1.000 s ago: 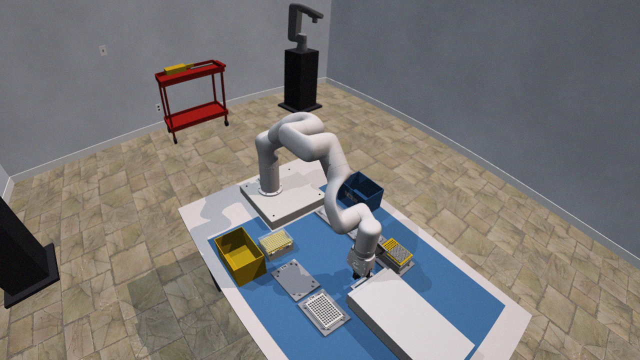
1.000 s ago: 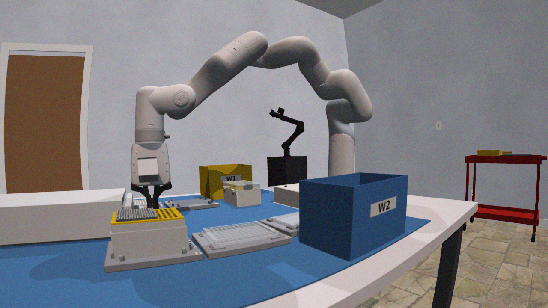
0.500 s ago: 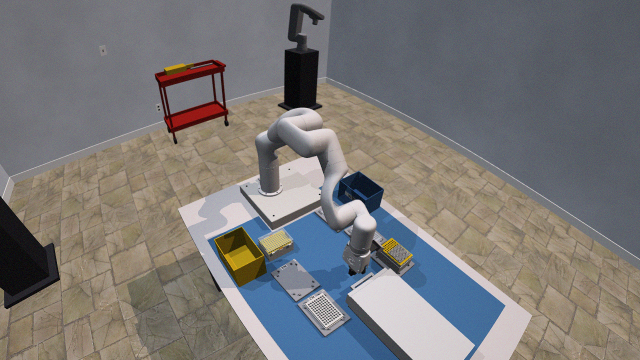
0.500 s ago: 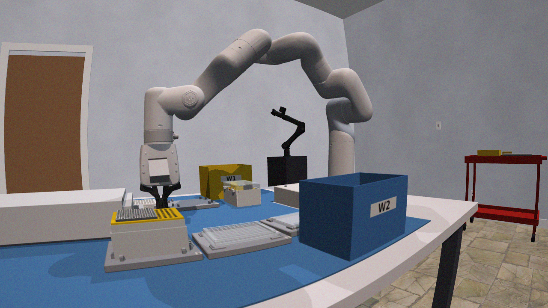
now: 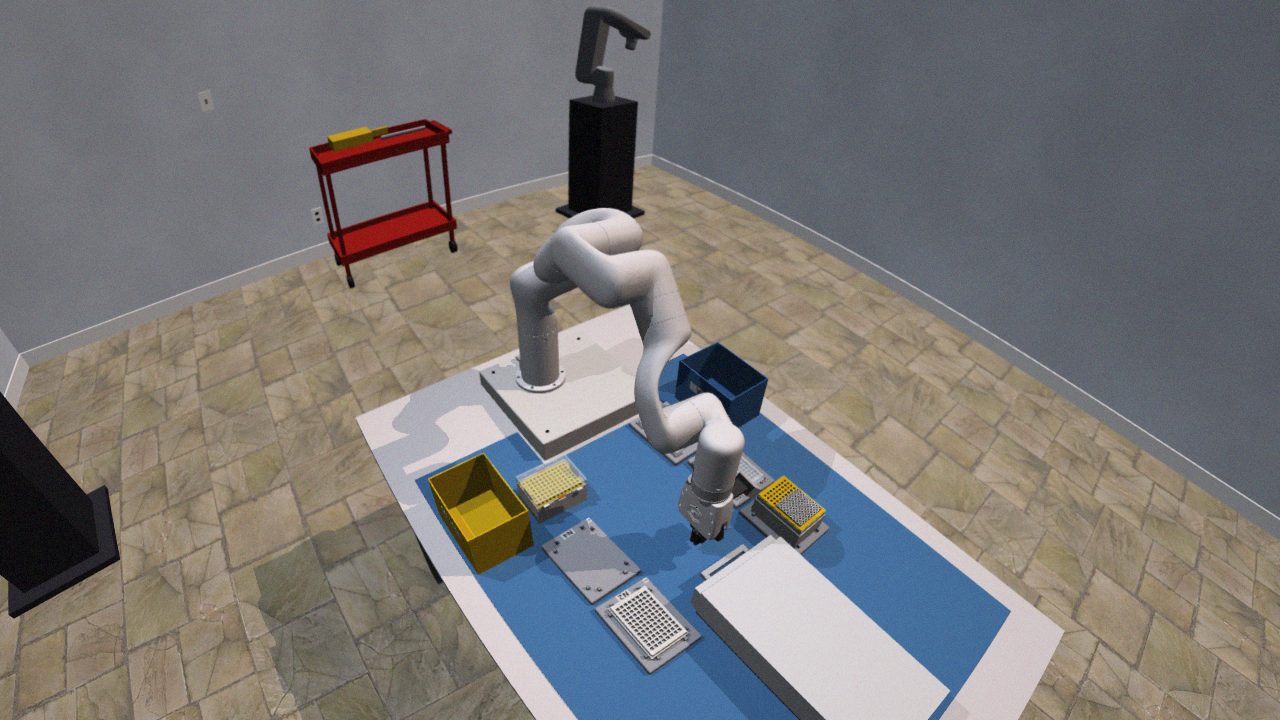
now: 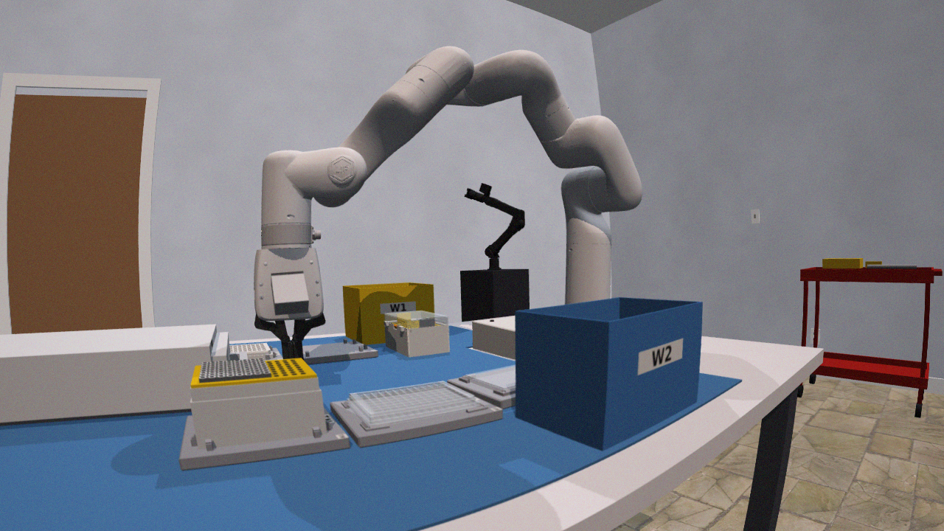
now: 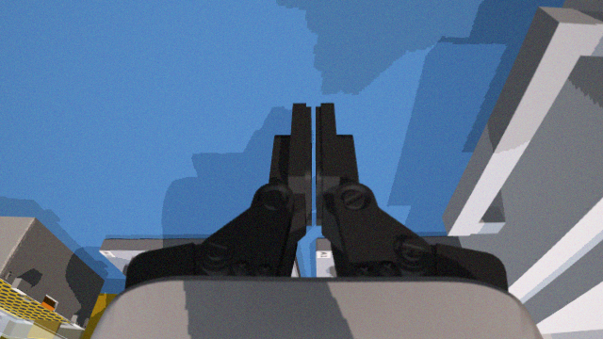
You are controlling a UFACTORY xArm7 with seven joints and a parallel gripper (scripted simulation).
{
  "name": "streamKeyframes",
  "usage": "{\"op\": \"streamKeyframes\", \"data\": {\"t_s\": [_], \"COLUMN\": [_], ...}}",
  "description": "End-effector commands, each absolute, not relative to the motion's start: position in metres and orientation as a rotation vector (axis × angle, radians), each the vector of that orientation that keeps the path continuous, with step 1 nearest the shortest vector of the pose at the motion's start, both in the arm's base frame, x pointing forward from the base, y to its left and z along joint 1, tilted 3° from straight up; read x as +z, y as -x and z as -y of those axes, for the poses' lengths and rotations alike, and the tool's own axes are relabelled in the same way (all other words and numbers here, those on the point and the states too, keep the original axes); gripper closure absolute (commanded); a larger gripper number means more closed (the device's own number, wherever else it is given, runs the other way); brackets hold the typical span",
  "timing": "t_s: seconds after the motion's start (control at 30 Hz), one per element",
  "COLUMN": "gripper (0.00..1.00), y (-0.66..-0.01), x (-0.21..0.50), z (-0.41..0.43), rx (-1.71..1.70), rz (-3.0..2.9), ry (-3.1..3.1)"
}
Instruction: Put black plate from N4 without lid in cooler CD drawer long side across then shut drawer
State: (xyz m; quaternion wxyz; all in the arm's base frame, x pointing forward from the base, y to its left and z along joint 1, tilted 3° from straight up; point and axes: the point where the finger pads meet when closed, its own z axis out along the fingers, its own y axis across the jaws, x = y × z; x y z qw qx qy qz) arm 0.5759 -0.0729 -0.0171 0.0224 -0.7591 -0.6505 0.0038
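My gripper (image 5: 707,539) is shut and empty. It hangs just above the blue mat, a short way in front of the cooler CD (image 5: 819,626), a long white box. The cooler's bar handle (image 5: 726,561) stands close to its front end, and I see no amber lamp. In the wrist view the shut fingers point at bare mat, with the handle (image 7: 518,118) off to the right. In the exterior view the gripper (image 6: 290,353) is beside the cooler (image 6: 99,369). A plate with a white frame and dark wells (image 5: 646,622) lies in a nest by the cooler. I see no plainly black plate.
An empty grey nest (image 5: 590,557) and a clear-lidded tip box (image 5: 552,483) lie left of the gripper, next to the yellow bin (image 5: 478,510). A yellow-topped rack (image 5: 787,505) stands close to its right. Clear-lidded plates (image 6: 412,403) and the blue bin (image 6: 607,366) are nearer the arm's base.
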Motion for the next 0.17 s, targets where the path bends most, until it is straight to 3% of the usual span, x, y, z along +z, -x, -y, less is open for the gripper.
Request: {"op": "streamKeyframes", "data": {"t_s": [0.0,0.13], "gripper": [1.00,1.00], "y": [-0.5773,-0.5773], "x": [-0.0147,-0.0147], "z": [0.0733,0.0733], "rx": [0.006,0.006], "rz": [2.018,2.018], "ry": [2.355,2.355]}}
